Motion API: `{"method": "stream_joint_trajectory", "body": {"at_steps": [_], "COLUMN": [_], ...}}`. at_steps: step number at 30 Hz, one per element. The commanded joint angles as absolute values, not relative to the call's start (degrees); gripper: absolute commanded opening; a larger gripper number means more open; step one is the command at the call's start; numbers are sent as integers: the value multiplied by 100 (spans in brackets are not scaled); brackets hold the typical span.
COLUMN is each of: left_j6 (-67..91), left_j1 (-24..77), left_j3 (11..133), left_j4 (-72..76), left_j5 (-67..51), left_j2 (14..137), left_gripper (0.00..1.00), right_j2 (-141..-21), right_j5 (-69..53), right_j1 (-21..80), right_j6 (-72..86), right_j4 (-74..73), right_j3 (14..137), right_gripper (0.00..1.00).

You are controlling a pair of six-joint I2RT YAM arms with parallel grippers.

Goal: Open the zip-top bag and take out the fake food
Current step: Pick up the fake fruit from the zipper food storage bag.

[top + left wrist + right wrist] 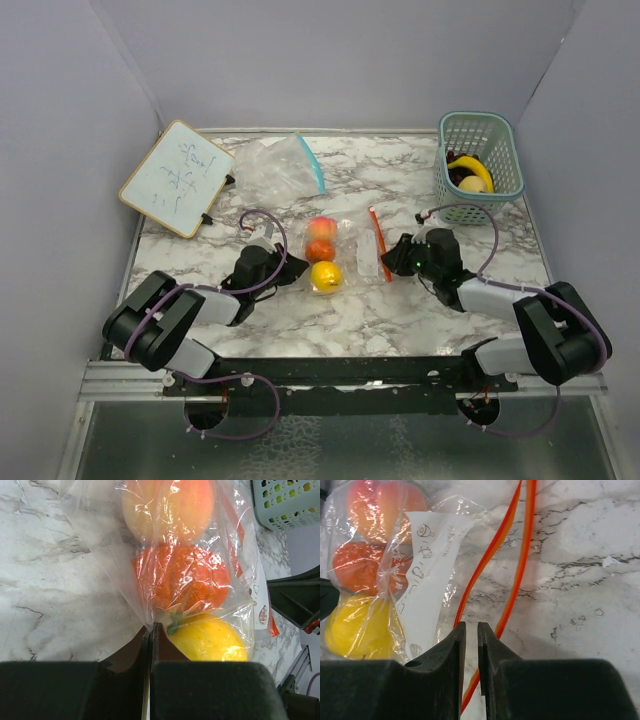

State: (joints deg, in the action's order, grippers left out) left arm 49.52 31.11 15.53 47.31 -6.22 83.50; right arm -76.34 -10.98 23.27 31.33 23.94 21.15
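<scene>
Three fake food pieces, peach [321, 229], tomato [320, 249] and lemon [326, 276], sit inside zip-top bag [348, 250], middle of table [400, 320]. Left gripper [150, 627] clenched on bag plastic beside lemon. Right gripper [470, 625] at orange zip strip [515, 570], jaws nearly together; whether strip is pinched, cannot tell.

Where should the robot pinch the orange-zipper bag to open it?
One orange zipper strip, from the right side, where the mouth of the bag faces. The two strips lie apart there, so fingers fit one. The left gripper pins the opposite edge.
</scene>
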Motion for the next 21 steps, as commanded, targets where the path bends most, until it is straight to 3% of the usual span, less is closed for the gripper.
{"method": "stream_joint_trajectory", "body": {"at_steps": [1, 12, 21], "left_j6": [4840, 4872, 4715], "left_j1": [3076, 3074, 3076], "left_j3": [1687, 1772, 1653], "left_j4": [4703, 4913, 4965], "left_j5": [-756, -924, -993], "left_j2": [8219, 8463, 8652], "left_gripper": [0, 0, 0], "right_j2": [-7735, -8139, -9383], "right_j5": [-2075, -2947, -3794], "right_j1": [2330, 2336, 2329], "right_j6": [3388, 3793, 5040], "right_j4": [3318, 4500, 8989], "right_j3": [2049, 1880, 819], "right_gripper": [16, 18, 21]}}
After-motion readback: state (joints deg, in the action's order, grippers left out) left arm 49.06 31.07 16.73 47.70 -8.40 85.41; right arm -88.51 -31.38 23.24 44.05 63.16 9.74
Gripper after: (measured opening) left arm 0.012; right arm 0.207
